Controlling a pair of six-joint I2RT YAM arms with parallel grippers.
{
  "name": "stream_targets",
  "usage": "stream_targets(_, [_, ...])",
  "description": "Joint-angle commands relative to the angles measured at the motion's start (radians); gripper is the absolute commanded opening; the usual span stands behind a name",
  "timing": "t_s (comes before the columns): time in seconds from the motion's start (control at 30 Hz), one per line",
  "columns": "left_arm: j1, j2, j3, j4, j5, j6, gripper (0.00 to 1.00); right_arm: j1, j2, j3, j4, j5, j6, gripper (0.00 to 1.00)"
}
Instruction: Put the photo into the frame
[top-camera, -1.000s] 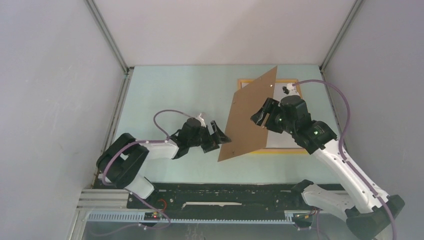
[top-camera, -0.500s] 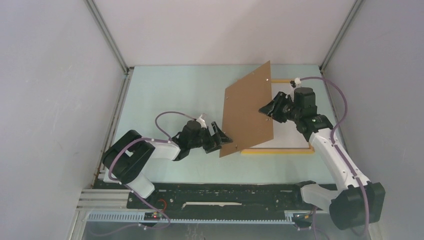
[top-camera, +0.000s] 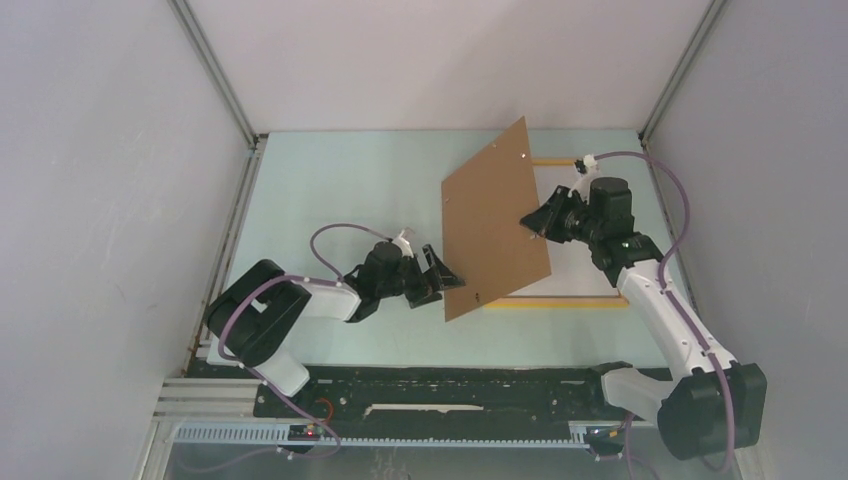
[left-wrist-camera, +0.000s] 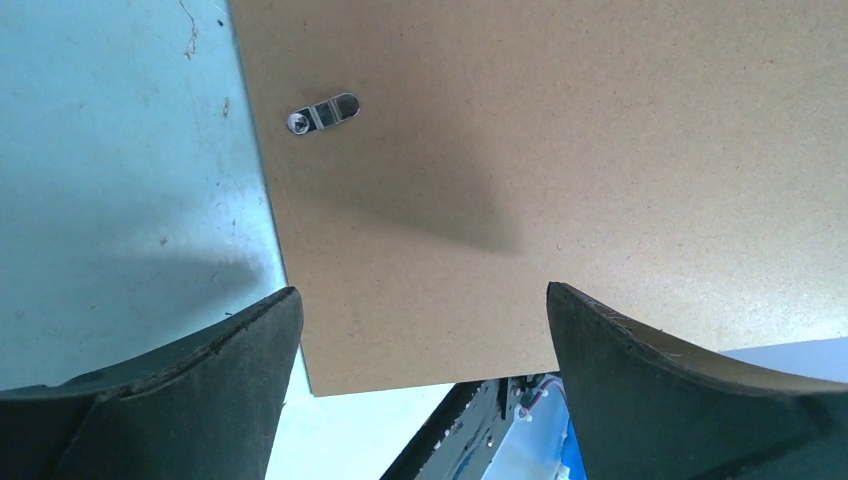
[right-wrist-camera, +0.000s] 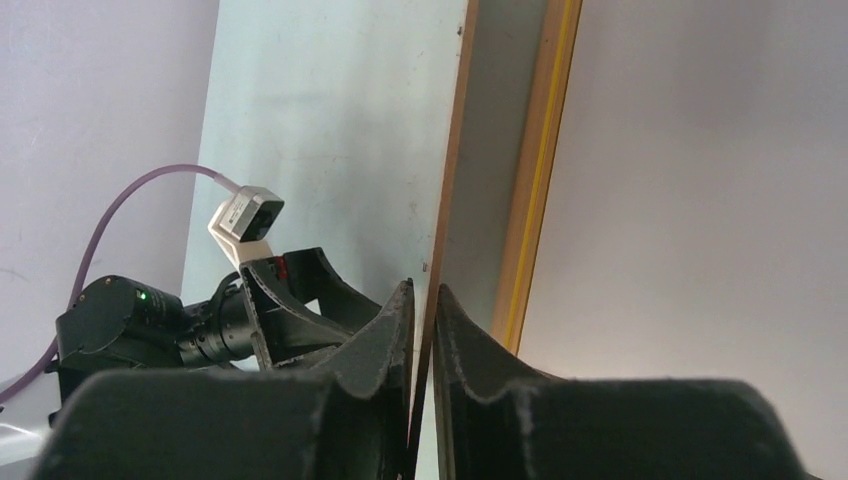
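so the right pincer pinches the tilted backing board by its edge; left pincer gapes wide at its near corner; I'd swing it slowly clear of the frame, no twisting

The table is flat and pale green. Up close, small dark specks and a few thin scratches show on its top. The frame lies flat on the table, far over on the right side and toward the back. It is thin and yellow-orange, and the part inside it looks white. A brown board leans over the frame's left part and hides it. I cannot tell if the board's low corner touches the table.
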Motion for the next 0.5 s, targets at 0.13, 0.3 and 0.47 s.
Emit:
stream_targets(0.13, [-0.002, -0.155, -0.018, -0.088, -0.040, 0.070, 1.00, -0.007, -0.073, 0.013, 0.058, -0.062, -0.035, 0.11])
stream_targets(0.3, [-0.001, -0.320, 0.015, -0.284, -0.122, 0.160, 1.00, -0.031, -0.148, 0.013, 0.024, -0.081, -0.071, 0.00])
stream_targets(0.47, [0.000, -0.447, 0.091, -0.472, -0.250, 0.247, 1.00, -0.131, -0.221, 0.017, 0.006, -0.176, -0.057, 0.00])
